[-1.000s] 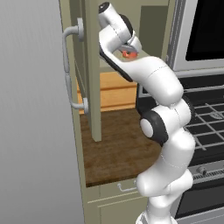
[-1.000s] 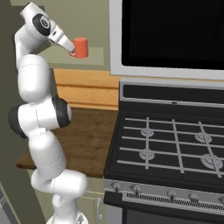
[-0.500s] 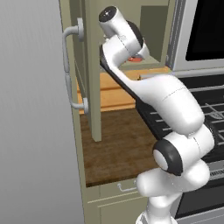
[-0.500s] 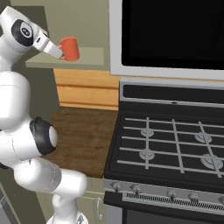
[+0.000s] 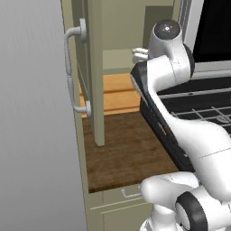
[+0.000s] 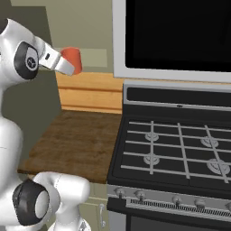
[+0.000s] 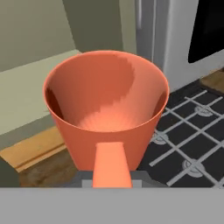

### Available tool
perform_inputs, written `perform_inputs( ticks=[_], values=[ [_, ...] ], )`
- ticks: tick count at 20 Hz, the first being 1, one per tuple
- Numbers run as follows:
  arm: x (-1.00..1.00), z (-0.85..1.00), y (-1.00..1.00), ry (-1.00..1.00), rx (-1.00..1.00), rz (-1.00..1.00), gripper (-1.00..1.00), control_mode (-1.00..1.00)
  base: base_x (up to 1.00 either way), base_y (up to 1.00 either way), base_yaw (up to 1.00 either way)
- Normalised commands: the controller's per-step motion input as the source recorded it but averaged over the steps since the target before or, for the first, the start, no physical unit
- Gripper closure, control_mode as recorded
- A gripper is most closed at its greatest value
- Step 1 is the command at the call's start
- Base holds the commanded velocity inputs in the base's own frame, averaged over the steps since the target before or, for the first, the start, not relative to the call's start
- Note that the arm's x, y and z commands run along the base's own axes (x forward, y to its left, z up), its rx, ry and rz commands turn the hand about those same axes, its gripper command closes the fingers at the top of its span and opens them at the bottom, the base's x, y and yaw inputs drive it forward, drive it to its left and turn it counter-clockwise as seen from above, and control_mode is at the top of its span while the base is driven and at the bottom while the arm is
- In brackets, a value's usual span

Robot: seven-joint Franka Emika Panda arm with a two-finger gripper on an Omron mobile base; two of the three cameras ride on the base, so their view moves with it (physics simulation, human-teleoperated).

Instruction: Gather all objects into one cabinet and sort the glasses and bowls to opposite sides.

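Hand view, cup: orange-red cup point(image 7: 107, 118) sits mid-frame, mouth toward the camera, handle at the bottom between the finger tips.
Gripper: gripper point(image 6: 67, 67) is closed on the cup's handle, upper left of the right base view.
Cup place: cup point(image 6: 72, 60) hangs above the wooden counter point(image 6: 76, 142), left of the stove point(image 6: 176, 149).
Change: since half a second ago the cup has moved rightward and lower; the arm has drawn back.
Cabinet: open olive door point(image 5: 95, 72) with grey handle point(image 5: 72, 67) stands upper left of the left base view.

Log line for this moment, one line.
gripper: shut on cup | cup: orange-red, empty, held by handle, over counter | cabinet door: open
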Motion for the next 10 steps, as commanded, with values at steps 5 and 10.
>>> perform_inputs(
  ticks=[5, 10],
  values=[
    [-1.00, 0.00, -0.31, 0.00, 0.00, 0.43, 1.00, -1.00, 0.00, 0.00, 0.00],
    [-0.70, 0.07, -0.04, 0.00, 0.00, 0.37, 1.00, -1.00, 0.00, 0.00, 0.00]
  ],
)
